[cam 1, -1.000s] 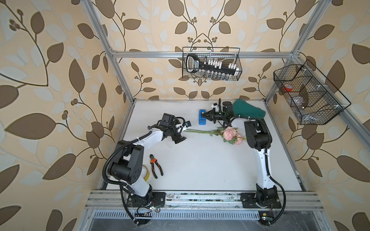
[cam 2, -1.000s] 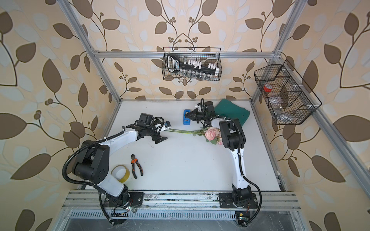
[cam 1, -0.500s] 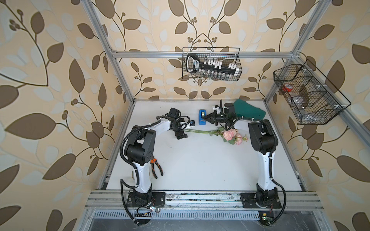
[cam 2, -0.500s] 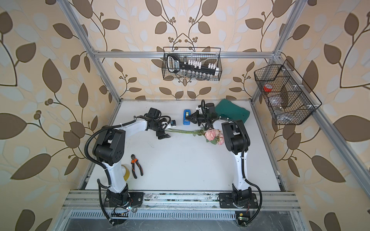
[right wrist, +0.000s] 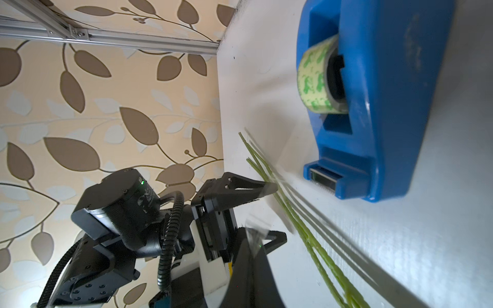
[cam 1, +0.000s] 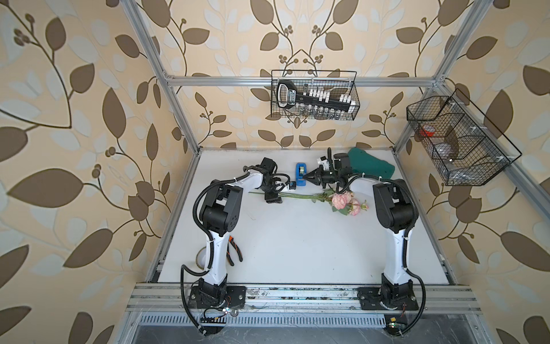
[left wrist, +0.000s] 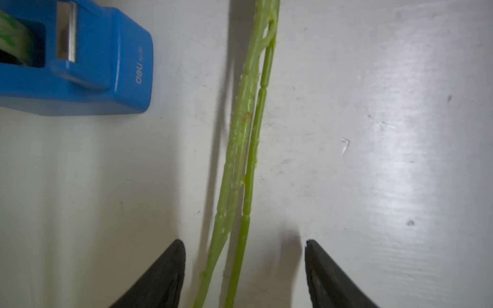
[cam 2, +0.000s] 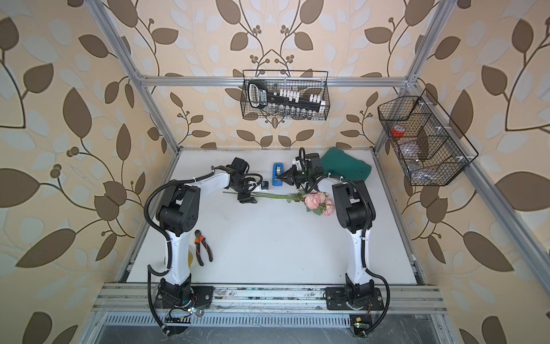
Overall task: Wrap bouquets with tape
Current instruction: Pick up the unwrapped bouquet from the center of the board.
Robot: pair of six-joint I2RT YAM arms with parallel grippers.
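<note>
Closing on the stems (left wrist: 240, 160), our left fingers (cam 1: 272, 199) have come down astride them and narrowed from their widest. They are not yet shut: one stands either side, with a gap to the stems. We judge this to be the pinning step, holding the bouquet (cam 1: 345, 202) to the table (cam 1: 297, 253) for taping.

Just past the left fingers stands the dispenser (cam 1: 301, 175). Our right fingers (cam 1: 307, 177) stay pressed together at its cutter end. A clear sliver (right wrist: 254, 234) shows at their tip, perhaps tape; we cannot tell. The roses lie near the right fingers, on the arm's side.

We count one pair of pliers (cam 2: 204, 247) well behind the left fingers, three stems, one dispenser with one roll (right wrist: 317, 82), one bouquet and one cloth (cam 1: 372, 165).
</note>
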